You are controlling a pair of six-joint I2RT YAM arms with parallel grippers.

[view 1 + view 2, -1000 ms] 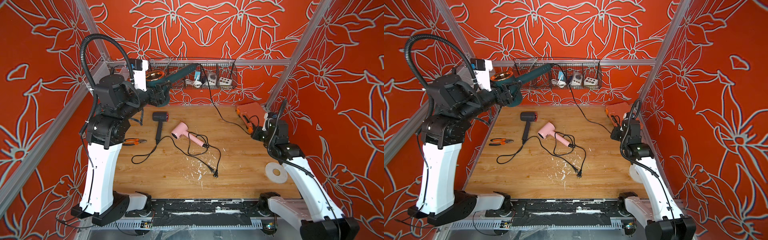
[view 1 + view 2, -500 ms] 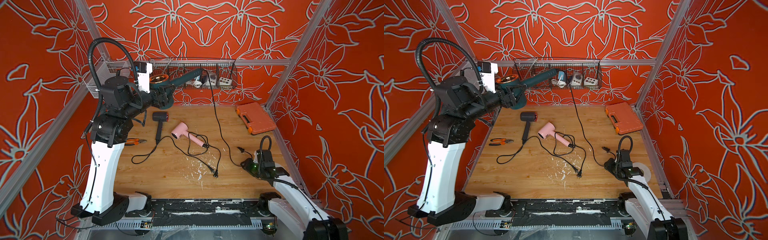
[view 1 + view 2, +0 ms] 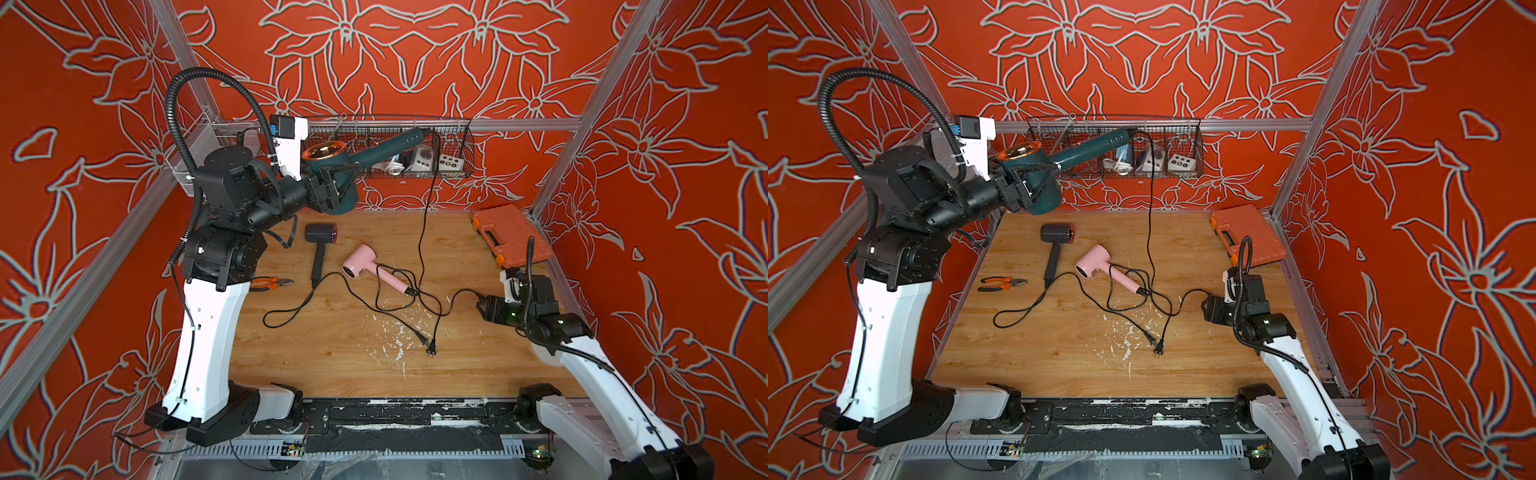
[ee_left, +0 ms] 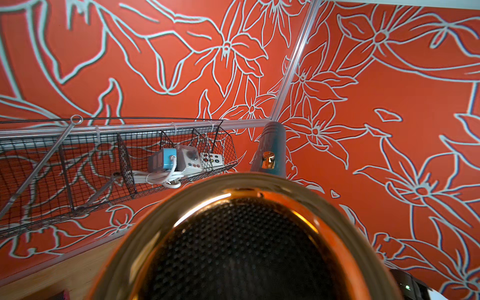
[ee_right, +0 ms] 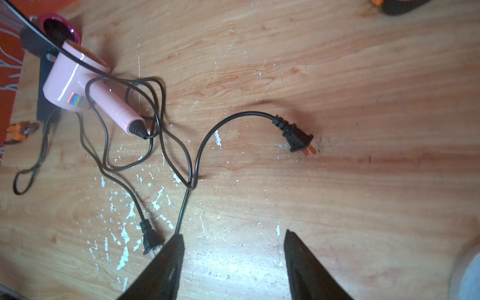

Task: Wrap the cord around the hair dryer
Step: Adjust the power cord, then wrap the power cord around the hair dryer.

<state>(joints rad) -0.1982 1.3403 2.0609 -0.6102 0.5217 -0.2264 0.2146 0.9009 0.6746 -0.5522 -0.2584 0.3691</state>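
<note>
A robot lab test cell is seen here: a wooden tabletop (image 3: pixel 332 374) is boxed in by aluminium framing (image 3: pixel 519 124) and flower-printed walls (image 3: pixel 415 50), with a left arm (image 3: pixel 203 332) and a right arm (image 3: pixel 590 365) bolted to a front rail (image 3: pixel 415 415).

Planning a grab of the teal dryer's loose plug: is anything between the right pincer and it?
Nothing visible. Only bare table lies between the open right pincer and the plug, which lies flat just ahead of it.

The left end effector (image 3: pixel 337 183) is raised near the bench's (image 3: pixel 332 365) back left corner, clamped on the hair dryer (image 3: pixel 386 146). The right end effector (image 5: pixel 233 240) is low near the right edge, jaws apart, empty.
</note>
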